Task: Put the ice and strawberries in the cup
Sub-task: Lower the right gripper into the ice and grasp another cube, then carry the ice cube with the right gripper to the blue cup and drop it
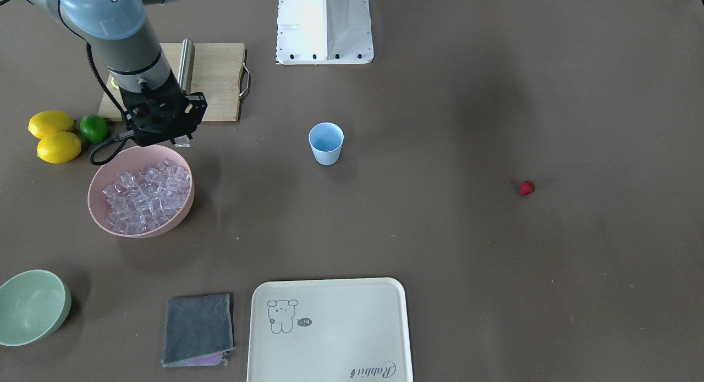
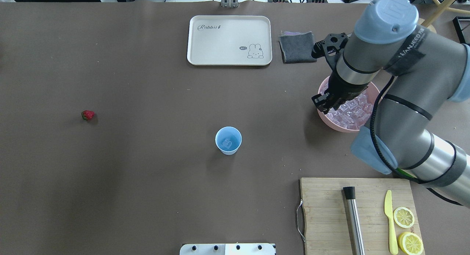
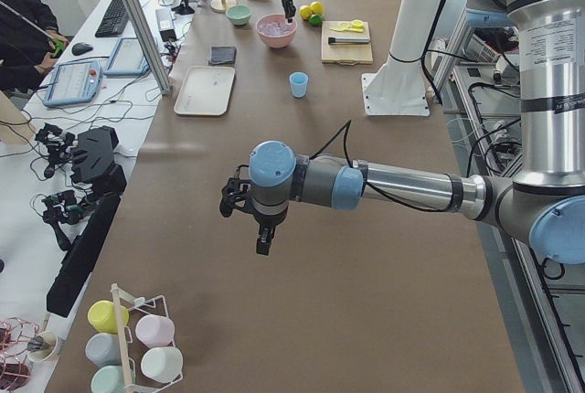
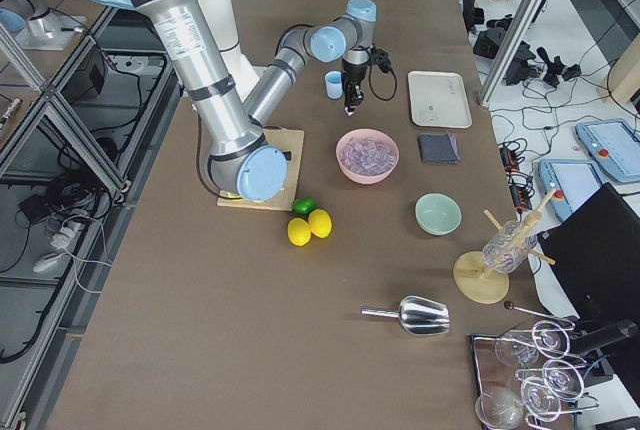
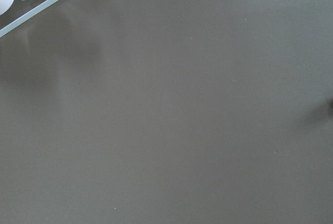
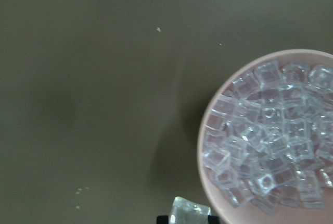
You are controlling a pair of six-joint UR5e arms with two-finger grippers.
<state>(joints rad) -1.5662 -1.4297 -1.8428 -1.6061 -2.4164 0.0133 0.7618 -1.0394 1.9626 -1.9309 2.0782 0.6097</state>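
Clear cube (image 6: 191, 212) pinched in R gripper (image 1: 183, 140), just over rim of pink bowl (image 1: 165, 230), cup side. Bowl heaped w/ ice (image 1: 146, 195). Cup (image 2: 228, 140) mid-table, well apart, one cube inside. Strawberry (image 2: 87, 115) farthest, beyond cup. L gripper (image 3: 263, 242) over bare table; fingers' state: can't tell.

The cup (image 2: 228, 140) stands mid-surface (image 2: 147, 181) with one cube of ice (image 2: 227, 142) in it. Well off to the robot's left the strawberry (image 2: 87, 115) lies alone. On the cup's other side sits a bowl (image 1: 143, 232) heaped with more ice. Beyond the cup, across from the robot, lies a tray (image 2: 229, 40), a folded cloth (image 2: 297, 47) just beside it. Nearer the robot, a cutting board (image 2: 323, 211) carries a rod (image 2: 354, 220), a knife (image 2: 390, 220) and lemon halves (image 2: 404, 217); two lemons (image 1: 51, 123) and a lime (image 1: 94, 128) lie together farther right.
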